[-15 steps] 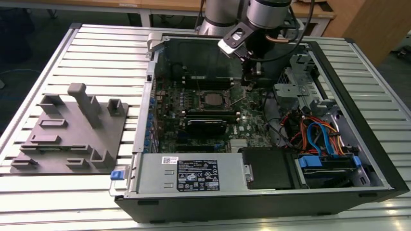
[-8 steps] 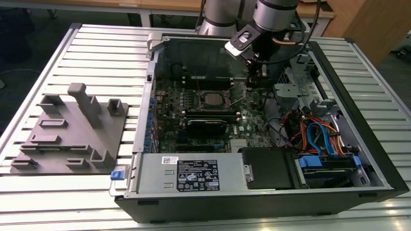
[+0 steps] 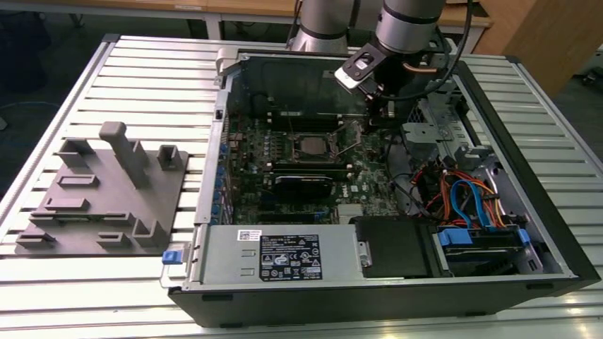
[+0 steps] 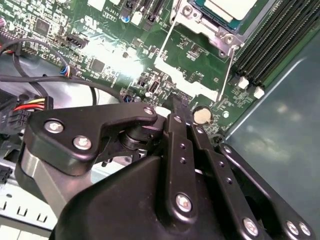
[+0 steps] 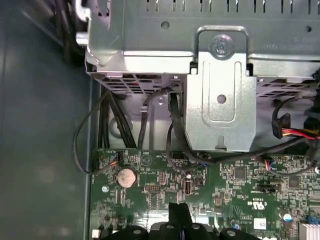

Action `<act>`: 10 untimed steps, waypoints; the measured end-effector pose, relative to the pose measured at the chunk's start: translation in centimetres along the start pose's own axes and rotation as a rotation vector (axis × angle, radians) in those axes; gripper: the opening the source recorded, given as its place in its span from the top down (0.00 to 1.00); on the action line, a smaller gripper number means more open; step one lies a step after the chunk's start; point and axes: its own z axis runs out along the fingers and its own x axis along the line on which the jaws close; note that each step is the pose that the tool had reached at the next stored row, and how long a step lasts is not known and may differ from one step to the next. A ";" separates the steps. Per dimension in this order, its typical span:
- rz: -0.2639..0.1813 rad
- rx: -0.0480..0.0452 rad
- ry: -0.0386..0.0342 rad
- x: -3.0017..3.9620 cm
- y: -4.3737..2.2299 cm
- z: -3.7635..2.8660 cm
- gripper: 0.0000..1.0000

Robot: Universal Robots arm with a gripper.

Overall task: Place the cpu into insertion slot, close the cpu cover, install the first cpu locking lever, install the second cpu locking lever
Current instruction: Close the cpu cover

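Bench (image 3: 123,78): silver ribbed metal slats, evenly lit, with a soft sheen.
Floor (image 3: 38,85): dark grey, beside the bench at the exterior view's left.
Wooden table (image 3: 236,8): light brown, behind the bench.
Wooden panel (image 3: 541,35): light brown, far corner at the exterior view's right.

Matt black is seen on the fingers (image 4: 176,135); beyond their tips, a glossy green circuit board (image 4: 195,52) and dull silvery chip (image 4: 227,6).

A workshop: open computer case (image 3: 377,289) on a slatted aluminium bench (image 3: 141,78).
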 end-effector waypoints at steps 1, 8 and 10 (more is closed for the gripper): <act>0.000 -0.0001 0.0004 0.00 0.00 0.18 0.90; 0.000 -0.0001 0.0136 0.00 -0.65 0.42 0.90; 0.000 -0.0001 0.0142 0.01 -0.66 0.42 0.90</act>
